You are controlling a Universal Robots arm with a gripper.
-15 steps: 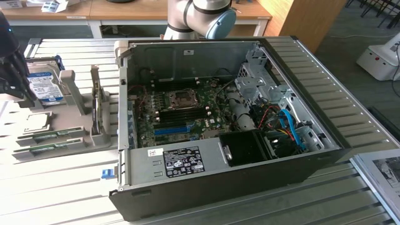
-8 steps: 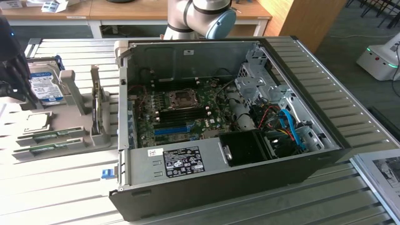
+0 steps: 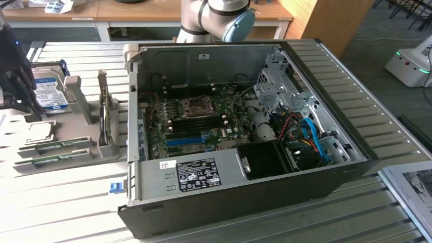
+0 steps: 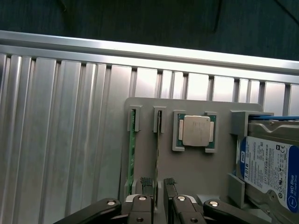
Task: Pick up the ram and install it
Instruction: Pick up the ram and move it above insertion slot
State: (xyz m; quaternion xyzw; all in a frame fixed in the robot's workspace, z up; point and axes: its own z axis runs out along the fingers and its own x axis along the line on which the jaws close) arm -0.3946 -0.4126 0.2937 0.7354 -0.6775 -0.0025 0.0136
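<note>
Two ram sticks stand on edge in slots of a grey holder tray (image 4: 196,172). One stick shows a green edge (image 4: 132,154). The other ram stick (image 4: 159,149) runs straight toward my gripper (image 4: 158,183), whose two ribbed fingertips (image 4: 146,181) stand open, one on each side of the stick's line, just above the tray. In the exterior view the same sticks (image 3: 52,147) lie at the tray's front on the exterior view's left, with the arm's dark end (image 3: 17,81) hanging above the tray. The open computer case (image 3: 351,167) shows its motherboard (image 3: 196,124).
A silver processor chip (image 4: 196,131) sits in the tray beside the ram slots, and a hard drive with a blue-white label (image 4: 271,170) stands beyond it. The slatted metal table (image 4: 60,140) ends at a rail close past the tray. The arm's base (image 3: 216,20) rises behind the case.
</note>
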